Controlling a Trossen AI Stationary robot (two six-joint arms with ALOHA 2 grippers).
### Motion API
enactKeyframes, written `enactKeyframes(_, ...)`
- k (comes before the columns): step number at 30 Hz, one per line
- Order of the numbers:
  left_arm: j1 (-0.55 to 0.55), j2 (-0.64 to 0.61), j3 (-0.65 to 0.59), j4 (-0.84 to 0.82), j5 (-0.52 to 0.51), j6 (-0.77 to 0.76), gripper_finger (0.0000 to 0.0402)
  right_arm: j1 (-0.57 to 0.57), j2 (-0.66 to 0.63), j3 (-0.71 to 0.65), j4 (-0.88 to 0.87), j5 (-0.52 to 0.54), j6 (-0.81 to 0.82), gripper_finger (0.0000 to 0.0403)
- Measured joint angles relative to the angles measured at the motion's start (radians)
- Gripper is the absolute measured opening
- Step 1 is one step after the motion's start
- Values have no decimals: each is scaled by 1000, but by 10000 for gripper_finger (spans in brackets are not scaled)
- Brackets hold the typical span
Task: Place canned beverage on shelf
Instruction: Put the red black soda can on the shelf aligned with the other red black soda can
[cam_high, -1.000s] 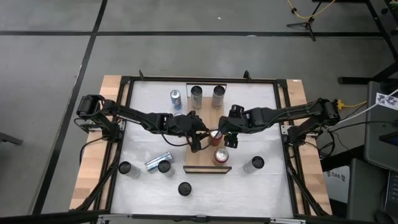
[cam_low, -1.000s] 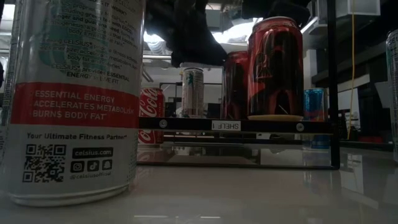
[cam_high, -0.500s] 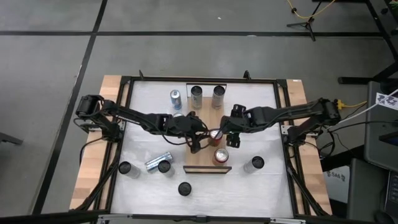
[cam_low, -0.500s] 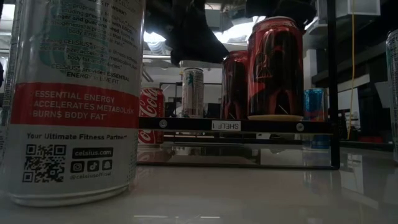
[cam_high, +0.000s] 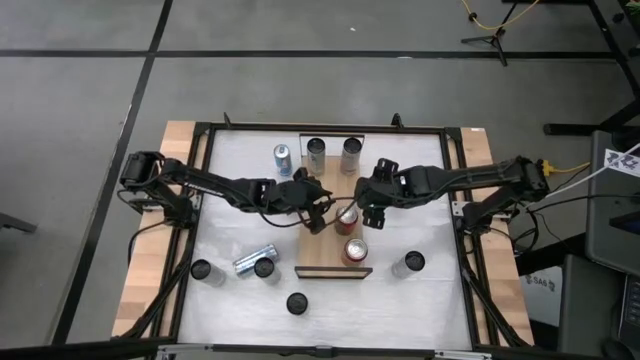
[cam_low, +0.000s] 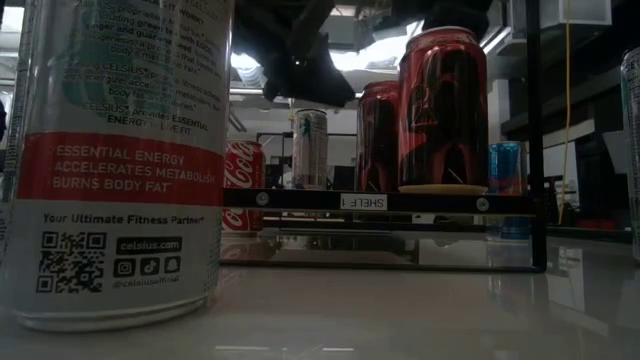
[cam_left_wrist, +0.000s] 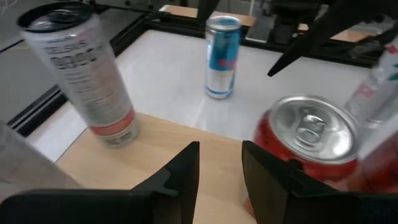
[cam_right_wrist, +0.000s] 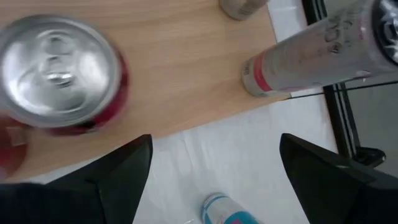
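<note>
The shelf (cam_high: 322, 262) is a light wooden plank running from the table's near middle to its far edge. Two red cans (cam_high: 346, 217) (cam_high: 355, 250) stand on it, and two silver cans (cam_high: 316, 150) (cam_high: 351, 150) at its far end. My left gripper (cam_high: 320, 216) hovers over the shelf just left of the farther red can (cam_left_wrist: 308, 134). Its fingers (cam_left_wrist: 186, 171) stand narrowly open with only bare wood between them. My right gripper (cam_high: 368, 212) hangs wide open on that can's right side, above the shelf's edge. The same red can (cam_right_wrist: 59, 74) lies ahead of its spread fingers (cam_right_wrist: 118, 177).
A blue can (cam_high: 283, 157) stands on the table left of the shelf's far end. Several more cans stand or lie near the front: (cam_high: 201, 270), (cam_high: 255, 261), (cam_high: 297, 302), (cam_high: 409, 263). A black frame (cam_high: 455, 200) rims the table. In the low view a tall can (cam_low: 120, 160) stands close by.
My left gripper has swung a little toward the table's far edge and tipped upward, rising off the shelf beside the farther red can. Its finger gap looks unchanged. The cans have kept their places.
</note>
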Motion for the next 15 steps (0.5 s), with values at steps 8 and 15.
enactKeyframes(8,7,32,0,-2,49,-28,111,-17,23,-1,33,-27,-1,344)
enactKeyframes(15,-2,46,0,-6,68,-51,111,-17,51,-1,54,-64,-5,344)
